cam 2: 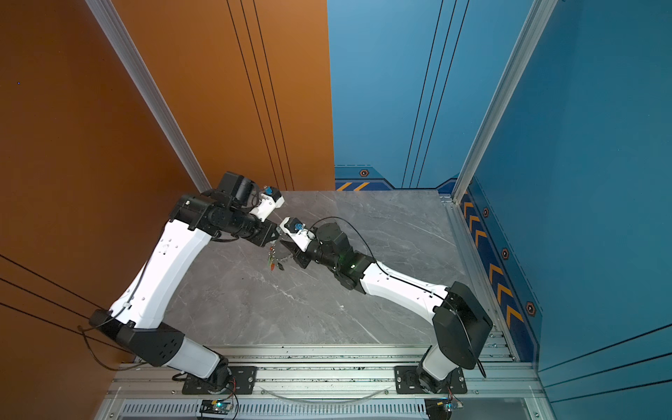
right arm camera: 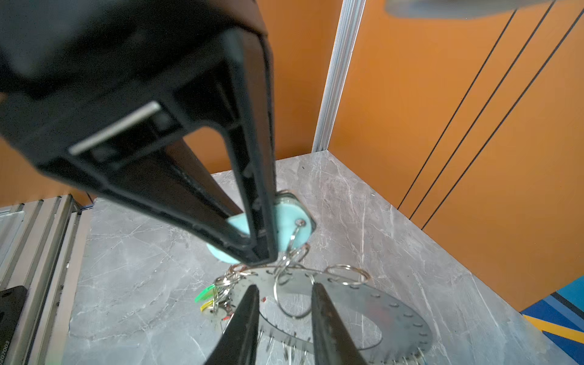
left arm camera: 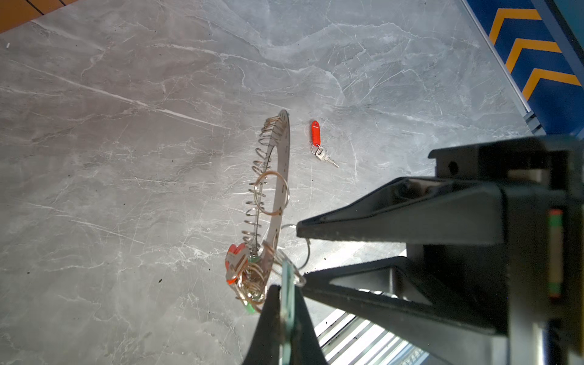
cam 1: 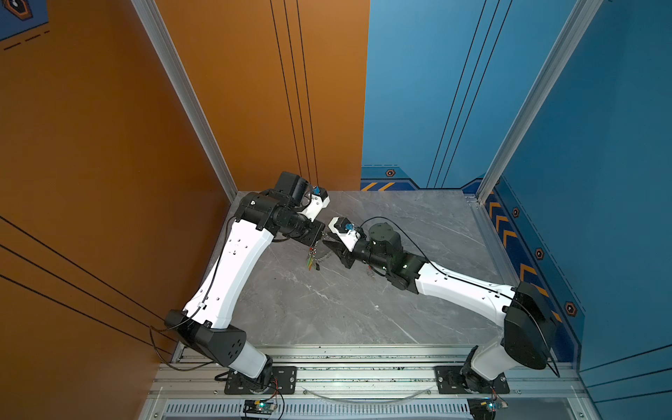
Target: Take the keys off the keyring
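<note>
**newbie:** How's it handling?

**me:** Stiff metal keyring (right arm camera: 395, 313) is dangling under my left claw (right arm camera: 260, 256), which is pinching the mint tag (right arm camera: 286, 221). Right claw (right arm camera: 284, 287) is gaping just below it. I'm guessing the springy split ring (right arm camera: 276, 295) is the handhold.

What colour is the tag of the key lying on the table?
The tag is red; best in left wrist view.

I work in a lab test booth: my base plates (cam 1: 287, 378) bolt to aluminium rails (cam 1: 363, 374) fronting a grey marbled surface (cam 1: 345, 309); orange panels (cam 1: 91, 145), blue panels (cam 1: 418, 91) and aluminium posts (cam 1: 189, 102) wall it in behind.
</note>
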Controlling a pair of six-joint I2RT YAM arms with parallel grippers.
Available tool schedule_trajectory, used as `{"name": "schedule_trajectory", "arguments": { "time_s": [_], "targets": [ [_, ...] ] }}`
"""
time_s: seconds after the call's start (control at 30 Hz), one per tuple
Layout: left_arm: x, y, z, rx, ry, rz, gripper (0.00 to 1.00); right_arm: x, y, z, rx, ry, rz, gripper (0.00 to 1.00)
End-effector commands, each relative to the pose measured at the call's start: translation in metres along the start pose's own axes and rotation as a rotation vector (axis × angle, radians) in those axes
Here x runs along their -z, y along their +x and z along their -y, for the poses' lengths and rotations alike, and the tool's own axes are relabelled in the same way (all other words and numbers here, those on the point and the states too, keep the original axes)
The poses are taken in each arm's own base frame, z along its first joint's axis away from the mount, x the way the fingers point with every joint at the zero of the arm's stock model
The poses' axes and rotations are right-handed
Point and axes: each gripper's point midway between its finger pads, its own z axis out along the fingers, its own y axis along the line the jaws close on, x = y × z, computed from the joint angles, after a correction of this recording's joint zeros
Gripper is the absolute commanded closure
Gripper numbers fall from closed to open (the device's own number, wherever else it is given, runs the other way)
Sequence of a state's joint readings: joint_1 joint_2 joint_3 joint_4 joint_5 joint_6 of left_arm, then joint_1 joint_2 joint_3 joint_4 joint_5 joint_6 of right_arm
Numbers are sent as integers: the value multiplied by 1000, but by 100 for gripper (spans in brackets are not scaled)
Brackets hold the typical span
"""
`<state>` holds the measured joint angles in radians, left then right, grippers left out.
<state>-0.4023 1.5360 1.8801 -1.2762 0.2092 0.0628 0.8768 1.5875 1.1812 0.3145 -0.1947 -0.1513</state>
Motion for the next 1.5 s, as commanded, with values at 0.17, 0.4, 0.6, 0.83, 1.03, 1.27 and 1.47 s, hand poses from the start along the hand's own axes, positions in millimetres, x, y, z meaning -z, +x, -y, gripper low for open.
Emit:
{"name": "schedule_trajectory", "arguments": {
  "time_s": [0.17, 0.4, 0.6, 0.83, 1.03, 1.27, 1.47],
  "targets": [
    [14, -10, 6, -36, -4, 50, 100, -5, -22, 8, -20, 21, 67, 71],
    [13, -12, 8, -36, -3, 49, 100, -6, -25, 6, -32, 11, 83, 69],
    [14, -13, 11, -42, 0, 54, 100, -7, -20, 14, -36, 58, 57, 78],
    [13, -12, 10, -44, -9, 47, 100, -1, -28, 15, -35, 58, 81, 91],
    [16, -10, -5, -36, -79, 36, 100, 5, -26, 19, -26, 71, 74, 100],
    [17, -9, -35, 8, -186, 24, 100, 14, -33, 19, -20, 65, 111, 100],
    [8, -2, -52, 47, -223, -13, 100, 22, -50, 19, -21, 66, 191, 100]
  ]
}}
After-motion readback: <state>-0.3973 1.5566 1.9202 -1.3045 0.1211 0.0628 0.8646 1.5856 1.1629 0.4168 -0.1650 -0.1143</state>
